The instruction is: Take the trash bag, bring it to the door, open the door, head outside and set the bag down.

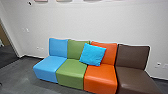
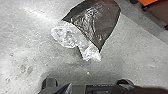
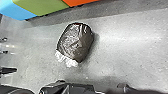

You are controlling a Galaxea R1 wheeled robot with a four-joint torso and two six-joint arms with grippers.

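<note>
A dark trash bag (image 2: 100, 22) with a crumpled whitish translucent end lies on the grey floor in the left wrist view. The right wrist view has the same bag (image 3: 76, 42) on the floor, a short way out from the row of coloured seats. Bare floor shows between the bag and the robot's dark wrist parts in both wrist views, so the bag is apart from them. The fingers of both grippers look spread apart.
A row of blue, green, orange and brown seats (image 1: 71, 70) stands against a pale wall (image 1: 100, 22), with a bright blue cushion (image 1: 93, 54) on it. At the far left of the head view is an opening (image 1: 6, 53) in the wall.
</note>
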